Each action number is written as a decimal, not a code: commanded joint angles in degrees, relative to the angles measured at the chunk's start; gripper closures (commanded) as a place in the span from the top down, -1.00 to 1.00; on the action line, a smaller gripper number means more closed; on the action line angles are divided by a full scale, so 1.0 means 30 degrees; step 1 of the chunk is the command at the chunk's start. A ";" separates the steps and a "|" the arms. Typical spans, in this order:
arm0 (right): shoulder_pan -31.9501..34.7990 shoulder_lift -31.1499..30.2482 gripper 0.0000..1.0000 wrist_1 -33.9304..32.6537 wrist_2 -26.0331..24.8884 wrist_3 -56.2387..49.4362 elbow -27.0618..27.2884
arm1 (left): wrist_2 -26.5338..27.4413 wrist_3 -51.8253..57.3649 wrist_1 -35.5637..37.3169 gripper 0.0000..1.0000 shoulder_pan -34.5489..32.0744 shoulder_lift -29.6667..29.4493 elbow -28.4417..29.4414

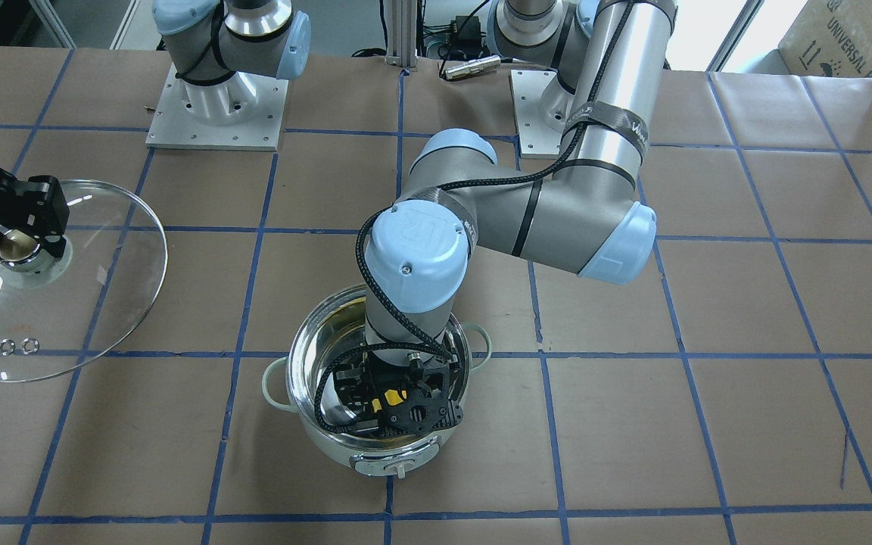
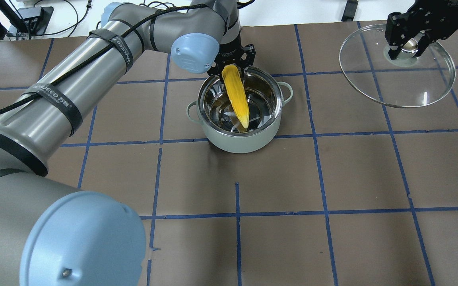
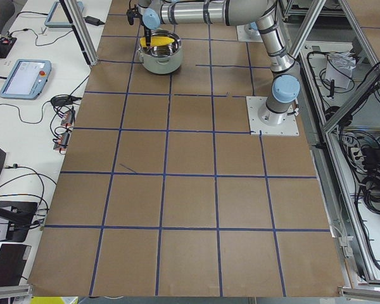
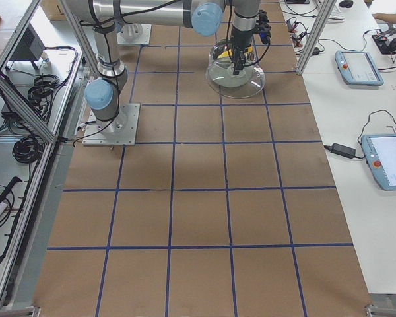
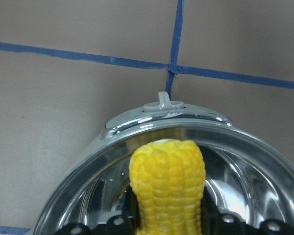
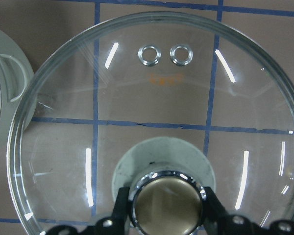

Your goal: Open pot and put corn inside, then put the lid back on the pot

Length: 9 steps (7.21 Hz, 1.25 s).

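The brown paper-covered table [image 2: 332, 178] is crossed by a grid of blue tape. The left arm [image 2: 94, 63] is stretched over it to the pot [image 2: 241, 143], which stands open near the middle. The lid [image 2: 396, 89], a round clear glass disc, is held well apart from the pot on the robot's right; its edge is clear of the table. The pot is seen as a round pale mint-green body with a shiny steel interior, small loop side handles [image 2: 288, 92] and a front control knob [image 5: 163, 102]. The corn [image 2: 237, 93], bright yellow with neat rows of kernels, is tilted inside the pot with its tapered end low over the steel bottom. Its thick end is clamped between the jaws of the left gripper [image 2: 232, 68] at the pot's far rim. The jaws of the right gripper [image 2: 407, 45] are closed around the lid's metallic knob [image 6: 166, 205], which is seated on a pale base. Two small metal-ringed vent holes [image 6: 149, 55] are set side by side near the lid's edge.
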 commanded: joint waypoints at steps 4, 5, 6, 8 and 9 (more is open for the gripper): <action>0.0233 -0.0224 -0.70 -0.0059 0.0192 0.0990 -0.0496 | -0.0200 0.5046 -0.0307 1.00 0.1774 0.0501 -0.0336; 0.0757 -0.0224 -0.70 -0.0059 0.0223 0.1432 -0.0614 | -0.0198 0.5651 -0.0658 1.00 0.2420 0.0881 -0.0337; 0.1719 -0.0136 -0.70 -0.0117 0.0543 0.2422 -0.0644 | -0.0198 0.6237 -0.1271 1.00 0.3064 0.1610 -0.0366; 0.4877 0.0708 -0.70 -0.0525 0.1248 0.7040 -0.0702 | -0.0140 0.8373 -0.4863 1.00 0.4878 0.3715 -0.0541; 0.6401 0.1555 -0.70 -0.1543 0.1249 0.9033 -0.0906 | -0.0169 0.8729 -0.5228 1.00 0.5612 0.4771 -0.1383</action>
